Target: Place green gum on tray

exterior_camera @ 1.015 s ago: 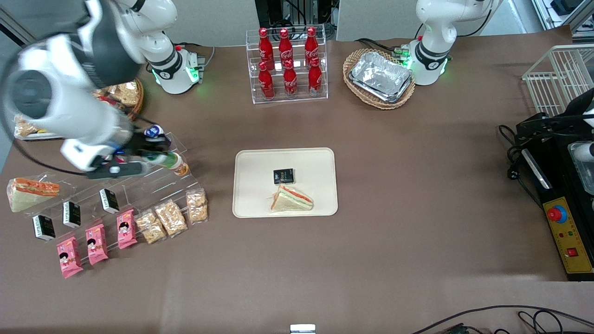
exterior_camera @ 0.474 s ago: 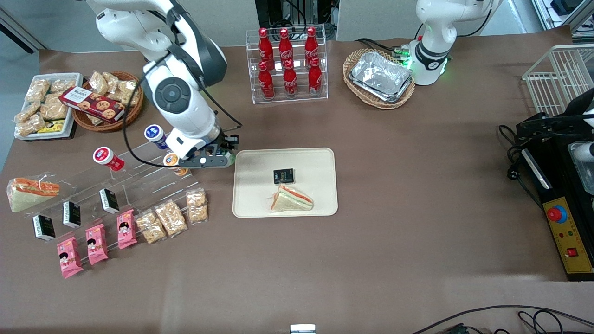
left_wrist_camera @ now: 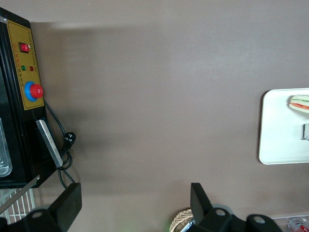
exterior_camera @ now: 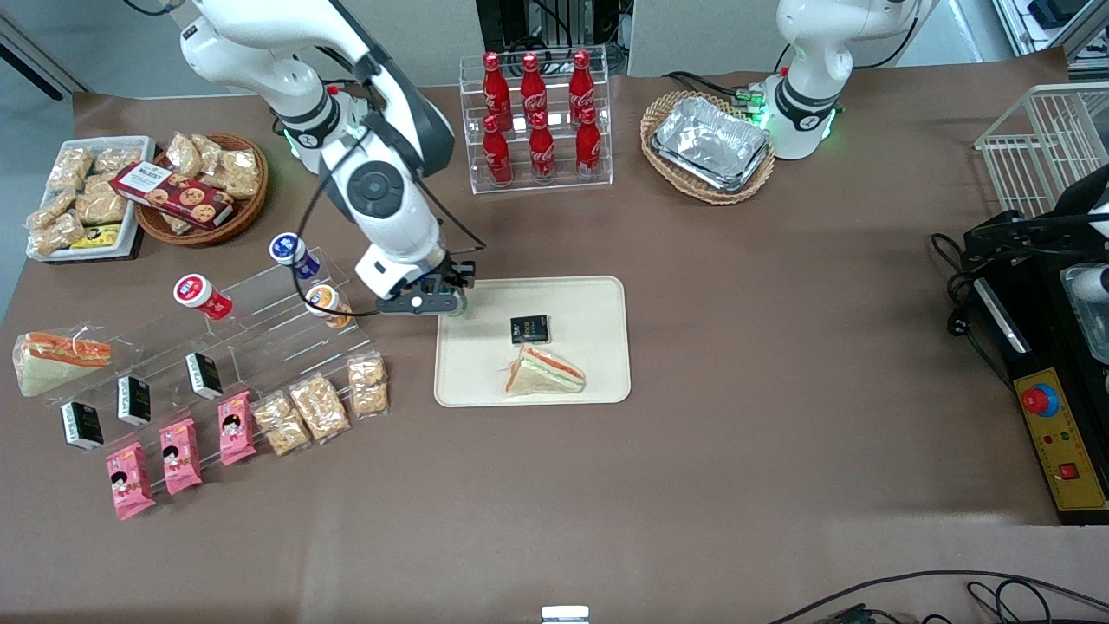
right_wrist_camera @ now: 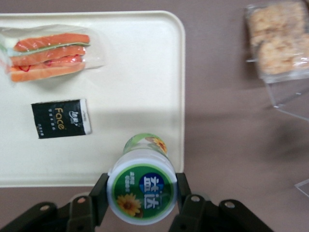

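Green gum [right_wrist_camera: 141, 188] sits clamped between the two fingers [right_wrist_camera: 100, 191] of the gripper [right_wrist_camera: 140, 193], and in the right wrist view we look straight down on its white lid with the green mark and a sunflower print; below the lid only a strip of the green body shows. In that view the bottle hangs above the rim of the tray [right_wrist_camera: 145, 72], at the corner of the tray nearest the working arm's base. In the front view we can barely make out the green gum [exterior_camera: 462, 305]: just a sliver of green peeks out beside the gripper [exterior_camera: 442, 303], the rest covered by the arm's wrist. Taking the tray [exterior_camera: 472, 373] as our landmark and reading the front view from the working arm's end: a clear stepped rack [exterior_camera: 260, 329] stands near the tray toward that end, carrying a red-bodied bottle [exterior_camera: 197, 295], a blue-lidded bottle [exterior_camera: 290, 252] and an orange-bodied bottle [exterior_camera: 325, 303]. On the tray lie a small black packet [exterior_camera: 529, 328] and, nearer the front camera, a wrapped sandwich [exterior_camera: 544, 372]. The left wrist view cuts the tray [left_wrist_camera: 285, 145] off at its edge, so we see only part of the sandwich [left_wrist_camera: 300, 103] there.
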Controlling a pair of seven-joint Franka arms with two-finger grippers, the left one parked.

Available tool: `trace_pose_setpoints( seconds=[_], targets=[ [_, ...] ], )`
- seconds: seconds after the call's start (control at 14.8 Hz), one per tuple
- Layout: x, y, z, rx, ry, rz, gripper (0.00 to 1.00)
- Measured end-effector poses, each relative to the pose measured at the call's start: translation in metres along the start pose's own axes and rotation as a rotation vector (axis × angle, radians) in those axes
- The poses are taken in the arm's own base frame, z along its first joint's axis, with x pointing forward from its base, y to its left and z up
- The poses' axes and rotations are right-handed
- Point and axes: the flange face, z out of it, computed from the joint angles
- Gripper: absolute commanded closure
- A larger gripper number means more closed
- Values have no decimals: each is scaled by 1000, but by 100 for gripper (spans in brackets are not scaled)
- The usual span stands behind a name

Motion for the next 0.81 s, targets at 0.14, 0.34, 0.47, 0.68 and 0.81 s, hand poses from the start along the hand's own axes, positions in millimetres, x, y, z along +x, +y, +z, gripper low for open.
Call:
trace_pose_setpoints(
  seconds=[0.14, 0.34, 0.47, 0.68, 0.81],
  targets=[
    [-5, -14, 24, 2, 7, -9, 62],
    [-5, -19, 50, 3, 10, -6, 62],
    [-3, -19, 59, 3, 12, -4, 61],
    [0, -19, 69, 7, 19, -2, 10],
    [1, -18, 70, 8, 20, 18, 2]
  ],
)
